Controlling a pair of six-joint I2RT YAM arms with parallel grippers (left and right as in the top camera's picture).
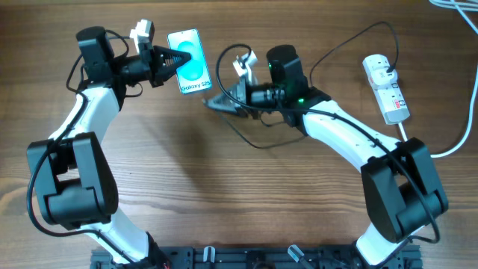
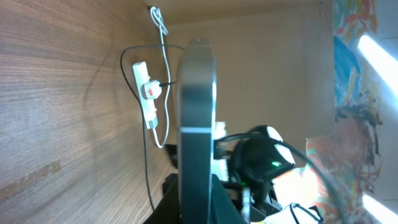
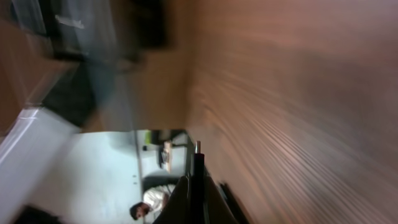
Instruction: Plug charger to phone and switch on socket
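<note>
My left gripper [image 1: 173, 63] is shut on the phone [image 1: 190, 61], lifted at the back left with its teal "Galaxy S25" screen facing up. The left wrist view sees the phone [image 2: 198, 106] edge-on, rising from between the left gripper's [image 2: 198, 202] jaws. My right gripper [image 1: 212, 103] is shut on the charger's plug just right of the phone's lower end. The blurred right wrist view shows the charger [image 3: 198, 165] plug, metal tip forward, sticking out of the right gripper [image 3: 198, 190]. The white socket [image 1: 386, 88] lies at the far right with the white adapter [image 1: 379, 67] on it.
A thick white cord [image 1: 455, 146] trails from the socket off the right edge. The black cable loops over the table behind and under the right arm [image 1: 336, 127]. In the left wrist view the socket [image 2: 147, 93] and the right arm [image 2: 261, 158] lie beyond the phone.
</note>
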